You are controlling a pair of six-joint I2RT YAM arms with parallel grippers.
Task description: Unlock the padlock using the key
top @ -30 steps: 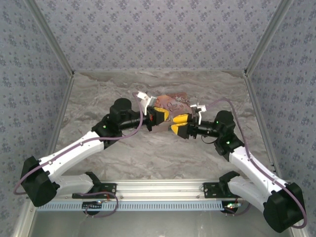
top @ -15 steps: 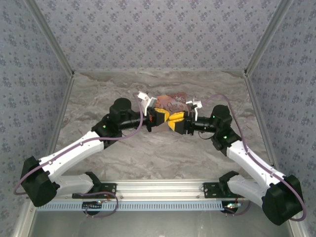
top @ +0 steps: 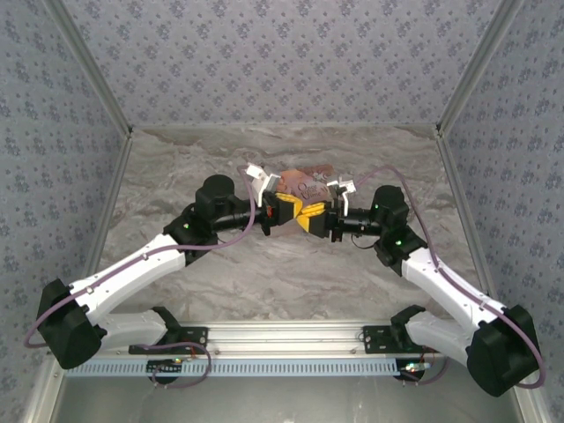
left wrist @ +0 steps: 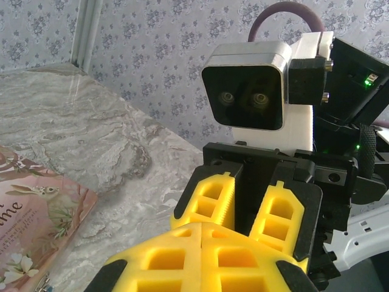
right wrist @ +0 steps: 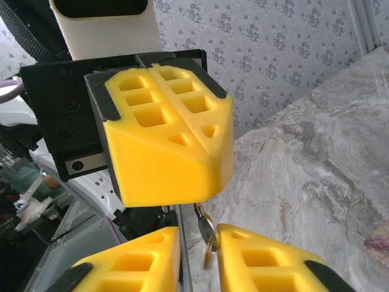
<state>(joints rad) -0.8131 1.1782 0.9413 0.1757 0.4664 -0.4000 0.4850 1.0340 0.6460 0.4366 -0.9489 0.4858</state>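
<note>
The left gripper (right wrist: 206, 161) has its two yellow foam fingers pressed fully together, with no gap along the seam. From under their tips hangs the key (right wrist: 205, 226), a very small dark metal piece on a thin ring with a brass-coloured part below. Its upper end goes in between the shut fingers, so it seems to be pinched there.

The right gripper (right wrist: 199, 243) faces the left one, tip to tip. Its yellow fingers (right wrist: 137, 264) stand apart with a narrow gap, and the key hangs inside this gap. I cannot tell if either finger touches it.

In the top view the two grippers meet above the middle of the grey marbled table (left wrist: 121, 152). Just behind them lies the pink rectangular tin (left wrist: 36, 219) with drawings of flowers and a rabbit, flat on the table.

At the near edge of this tin there is a tiny thing with a blue spot and thin silvery wire. It looks like the small blue padlock (left wrist: 44, 283), but it is too small to be sure. It is apart from both grippers.
</note>
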